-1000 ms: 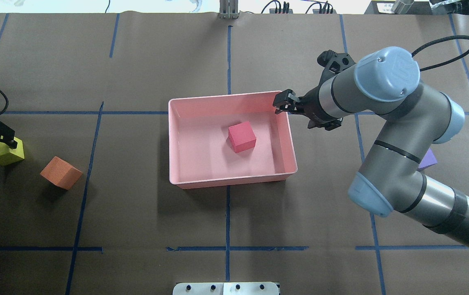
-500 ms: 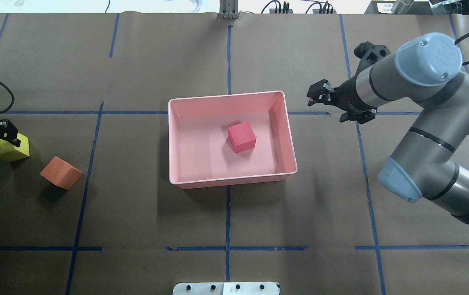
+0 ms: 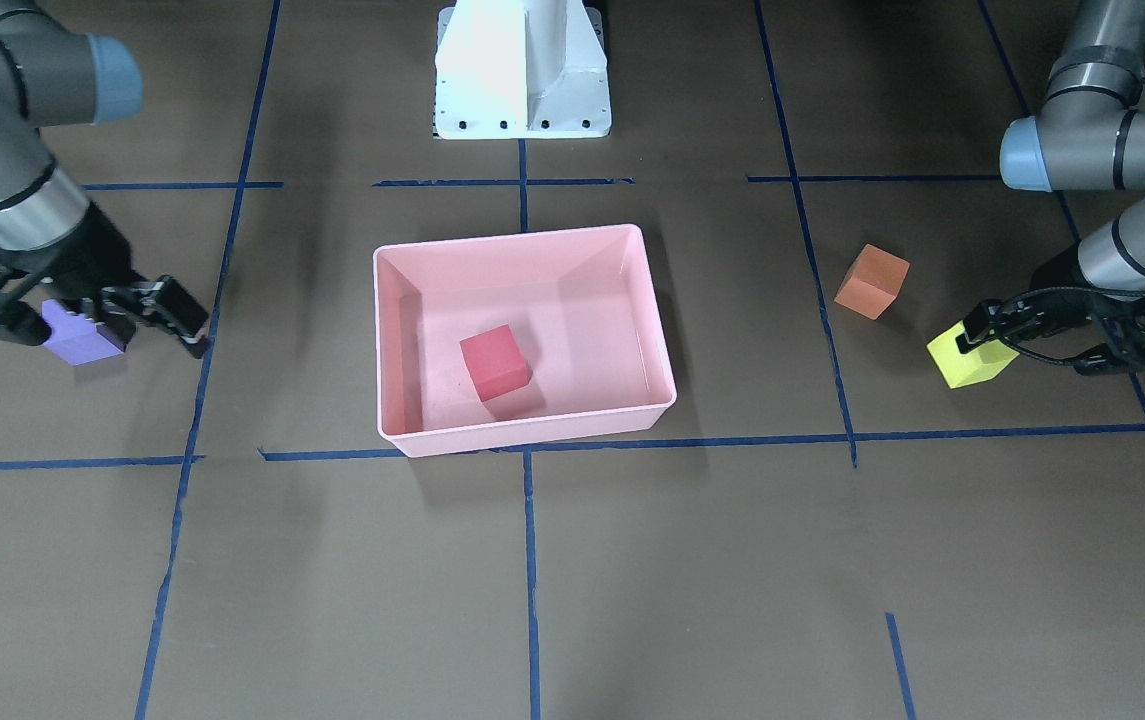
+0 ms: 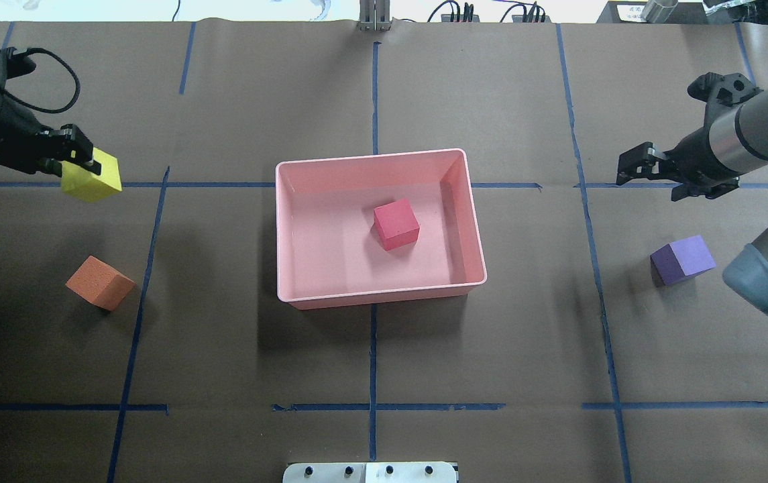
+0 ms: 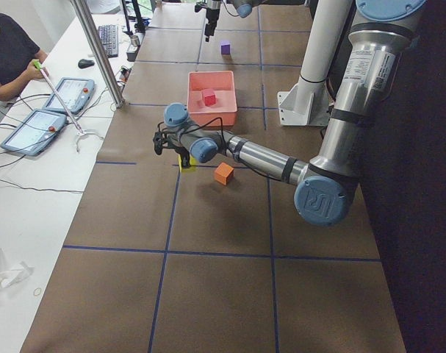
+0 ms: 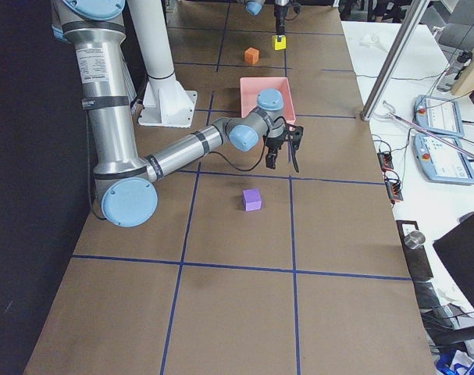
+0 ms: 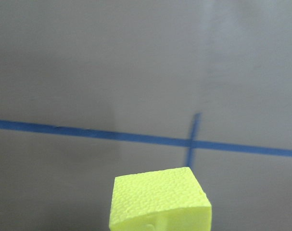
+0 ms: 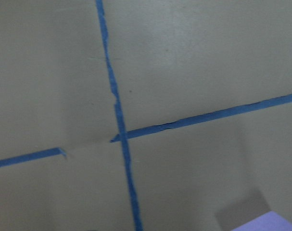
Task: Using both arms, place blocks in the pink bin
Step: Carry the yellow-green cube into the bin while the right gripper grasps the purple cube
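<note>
The pink bin [image 4: 370, 156] sits mid-table with the red block [image 4: 396, 224] inside it; both also show in the front view, bin [image 3: 512, 240] and red block [image 3: 494, 362]. My left gripper [image 4: 74, 159] is shut on the yellow block [image 4: 92, 177] and holds it above the table, left of the bin; the left wrist view shows the yellow block [image 7: 160, 202]. The orange block [image 4: 100, 282] lies on the table nearer to me. My right gripper [image 4: 630, 168] is open and empty, right of the bin. The purple block [image 4: 682, 259] lies on the table nearer to me than that gripper.
Blue tape lines cross the brown table cover. The white pedestal base [image 3: 522, 70] stands at the robot's side of the table. In the left side view an operator [image 5: 9, 55] sits at a side desk with tablets.
My left gripper has lifted the yellow block and carried it away from me and toward the bin. My right arm has drawn back to the right from the bin's rim, uncovering the purple block.
</note>
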`<state>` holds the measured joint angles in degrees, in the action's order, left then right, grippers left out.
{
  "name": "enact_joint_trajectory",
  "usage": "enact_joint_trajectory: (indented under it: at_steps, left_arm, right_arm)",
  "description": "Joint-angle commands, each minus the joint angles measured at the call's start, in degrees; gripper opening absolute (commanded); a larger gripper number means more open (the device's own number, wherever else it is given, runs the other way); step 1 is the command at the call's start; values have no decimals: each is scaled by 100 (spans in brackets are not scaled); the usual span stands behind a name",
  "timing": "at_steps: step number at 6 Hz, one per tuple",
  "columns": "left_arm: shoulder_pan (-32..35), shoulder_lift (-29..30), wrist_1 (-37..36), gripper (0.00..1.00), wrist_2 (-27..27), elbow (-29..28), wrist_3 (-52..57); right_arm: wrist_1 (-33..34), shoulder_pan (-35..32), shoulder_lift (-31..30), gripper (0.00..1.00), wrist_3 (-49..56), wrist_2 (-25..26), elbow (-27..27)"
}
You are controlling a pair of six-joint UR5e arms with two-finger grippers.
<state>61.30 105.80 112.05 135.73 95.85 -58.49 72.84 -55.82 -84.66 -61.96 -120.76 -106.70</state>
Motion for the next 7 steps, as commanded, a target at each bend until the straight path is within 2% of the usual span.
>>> enact_joint_trajectory:
  at_steps: [1,2,3,4,5,6,7]
  left_arm:
    - [-658,789,18,4,-55,441,-1447]
    - [-881,1272,-8,4,-64,356,-1933]
    - [-1127,1520,-8,5,-73,320,-2051]
    - [-1521,1732,-8,8,-482,294,-2096]
    - [-2064,1856,44,19,-1060,224,-2096]
    - [-2357,1883,71,82,-1449,188,-2105]
    - [-2430,1901,71,100,-1636,205,-2105]
  right_arm:
    - [-7,-131,-820,100,1312,0,-104]
    - [-198,-131,-1112,100,1970,0,-114]
    - [-261,-114,-1123,100,2116,-9,-97]
    - [-297,-105,-1097,100,2353,-70,-105]
    - [-288,-96,-1088,100,2677,-497,-71]
    - [-288,-79,-1053,100,2680,-527,-27]
    - [-297,17,-1053,100,2698,-518,0]
